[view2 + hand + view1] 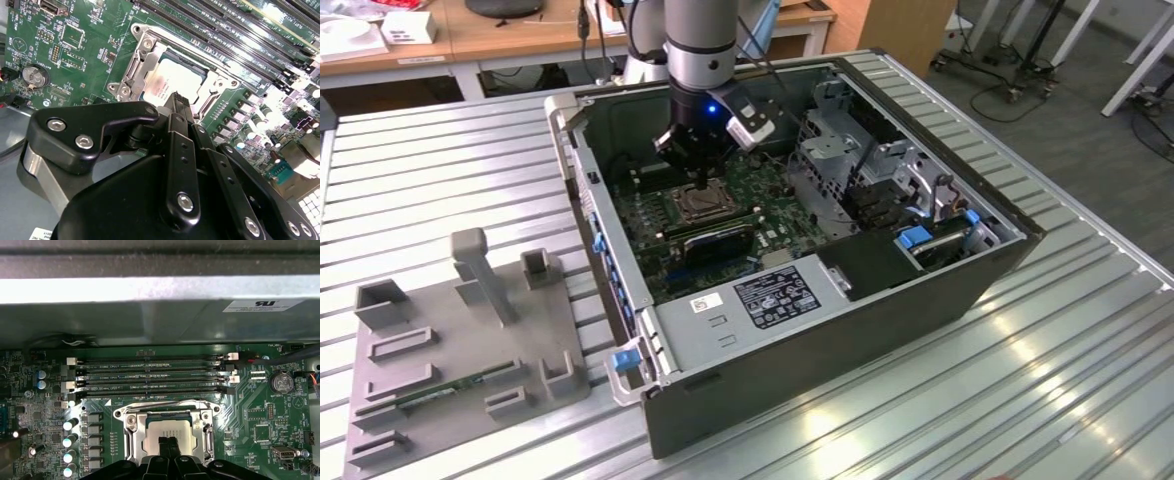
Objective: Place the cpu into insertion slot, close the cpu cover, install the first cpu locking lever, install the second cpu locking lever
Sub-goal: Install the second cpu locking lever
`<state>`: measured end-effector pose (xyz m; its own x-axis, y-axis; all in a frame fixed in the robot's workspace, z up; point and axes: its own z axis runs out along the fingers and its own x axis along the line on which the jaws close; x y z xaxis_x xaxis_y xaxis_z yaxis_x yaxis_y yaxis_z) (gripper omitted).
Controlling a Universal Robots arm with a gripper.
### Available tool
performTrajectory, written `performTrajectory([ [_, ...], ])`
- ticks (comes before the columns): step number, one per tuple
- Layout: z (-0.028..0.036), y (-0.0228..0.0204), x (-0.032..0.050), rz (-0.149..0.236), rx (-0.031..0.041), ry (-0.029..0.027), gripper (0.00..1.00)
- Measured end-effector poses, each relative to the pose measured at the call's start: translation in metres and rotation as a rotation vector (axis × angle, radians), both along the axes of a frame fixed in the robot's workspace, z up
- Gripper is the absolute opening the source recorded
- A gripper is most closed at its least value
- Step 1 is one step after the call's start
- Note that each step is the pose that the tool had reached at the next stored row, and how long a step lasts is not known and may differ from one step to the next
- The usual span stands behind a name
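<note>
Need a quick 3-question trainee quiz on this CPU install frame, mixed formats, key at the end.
1. True or false: the cpu already sits in the insertion slot.
2. Multiple choice: the gripper is (A) over the gray fixture on the table, (B) directly above the cpu inside the computer case, (C) outside the case by the power supply label.
3. Fill in: in the first wrist view, the long parallel memory slots lie between the socket and the case's ______ wall.

Key: 1 true; 2 B; 3 metal. In both wrist views the gripper's closed fingertips hang over the chip's silvery top, with the cpu cover framing it.
</note>
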<state>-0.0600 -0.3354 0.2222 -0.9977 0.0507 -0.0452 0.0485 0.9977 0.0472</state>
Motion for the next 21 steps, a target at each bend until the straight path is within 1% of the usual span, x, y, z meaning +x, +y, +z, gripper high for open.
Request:
performTrajectory([
  [9,0.0005,0.0000,0.0000,0.000,0.0001,-0.0001,0.11],
  [21,0.0027,0.0000,0.0000,0.000,0.0001,-0.0001,0.11],
])
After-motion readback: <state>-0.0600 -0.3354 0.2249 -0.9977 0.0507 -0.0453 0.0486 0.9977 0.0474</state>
